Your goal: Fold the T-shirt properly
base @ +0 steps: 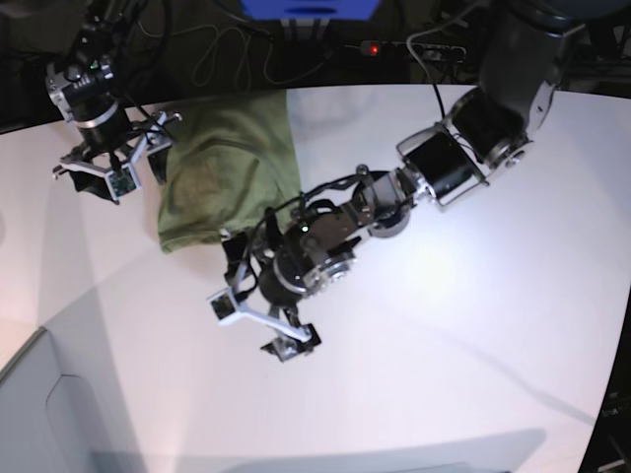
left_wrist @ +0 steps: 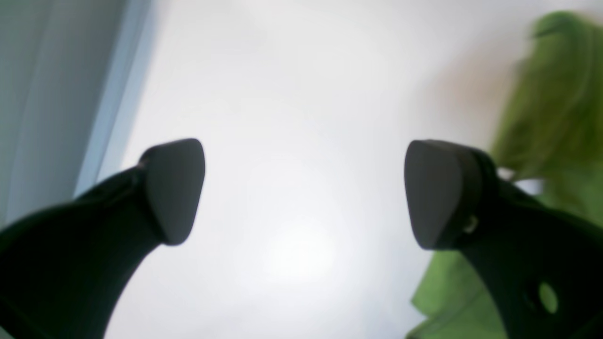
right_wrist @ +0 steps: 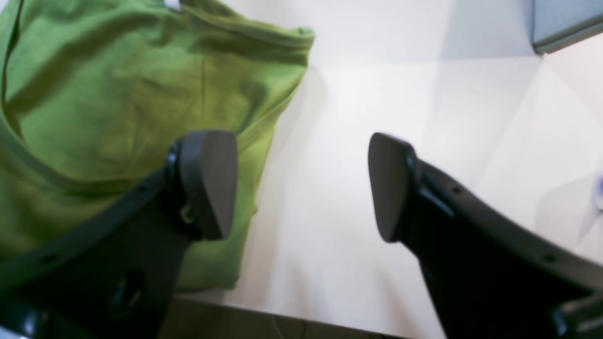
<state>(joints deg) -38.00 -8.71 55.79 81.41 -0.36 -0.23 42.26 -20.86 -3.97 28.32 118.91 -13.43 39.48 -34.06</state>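
Note:
The T-shirt (base: pixel 232 168) is olive green and lies bunched in a rough folded shape at the back left of the white table (base: pixel 444 296). My left gripper (base: pixel 261 325) hovers just in front of the shirt's near corner, open and empty. In the left wrist view its fingers (left_wrist: pixel 174 188) stand wide apart over bare table, with the T-shirt (left_wrist: pixel 551 117) off to the right. My right gripper (base: pixel 113 163) is at the shirt's left edge, also open. In the right wrist view one finger (right_wrist: pixel 209 181) overlaps the T-shirt (right_wrist: pixel 118 94) and the other is above bare table.
Cables and a blue box (base: pixel 311 10) sit behind the table's back edge. A grey panel (base: pixel 39 404) stands at the front left corner. The table's edge (right_wrist: pixel 282 325) runs close under the right gripper.

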